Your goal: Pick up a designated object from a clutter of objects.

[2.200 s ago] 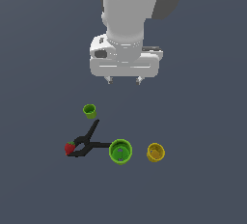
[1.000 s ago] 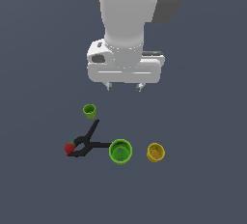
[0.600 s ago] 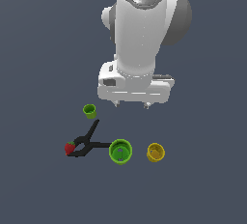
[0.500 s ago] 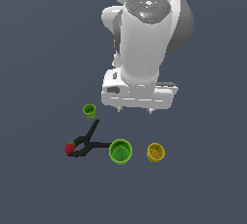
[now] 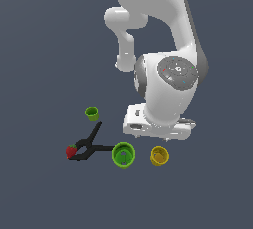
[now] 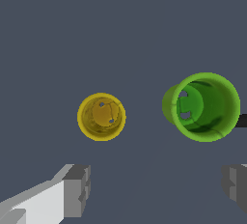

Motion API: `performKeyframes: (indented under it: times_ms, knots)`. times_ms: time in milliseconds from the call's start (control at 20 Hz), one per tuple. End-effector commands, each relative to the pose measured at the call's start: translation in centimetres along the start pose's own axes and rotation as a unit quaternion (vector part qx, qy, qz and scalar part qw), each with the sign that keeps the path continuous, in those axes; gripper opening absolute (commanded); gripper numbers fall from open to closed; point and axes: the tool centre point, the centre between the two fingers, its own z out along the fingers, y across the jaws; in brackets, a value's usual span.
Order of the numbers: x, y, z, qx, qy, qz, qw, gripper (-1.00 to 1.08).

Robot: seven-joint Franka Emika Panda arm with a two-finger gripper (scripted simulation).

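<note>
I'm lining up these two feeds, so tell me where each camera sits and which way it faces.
Exterior view: off the arm, raised, looking down at the floor; shows the white arm, its hand, three cups, a clamp, a strawberry.
Wrist view: on the wrist, looking down past two grey fingers spread apart.
Shared: yellow cup and big green cup.

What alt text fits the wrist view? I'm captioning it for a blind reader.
A yellow cup and a larger green cup stand upright and apart on a dark grey floor, seen from above. The open gripper shows its two fingertips at the frame's edge, touching neither cup.
</note>
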Motion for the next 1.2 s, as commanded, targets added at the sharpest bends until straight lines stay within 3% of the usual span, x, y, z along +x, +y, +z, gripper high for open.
performKeyframes:
  times_ms: [0, 550, 1150]
  knots:
    - [0.8, -1.3, 2.0, 0.000, 0.001, 0.005, 1.0000, 1.00]
    - [2.1, -4.8, 7.7, 0.002, 0.003, 0.017, 0.9998, 1.00]
    - [2.1, -5.1, 9.7, 0.002, 0.003, 0.018, 0.9998, 1.00]
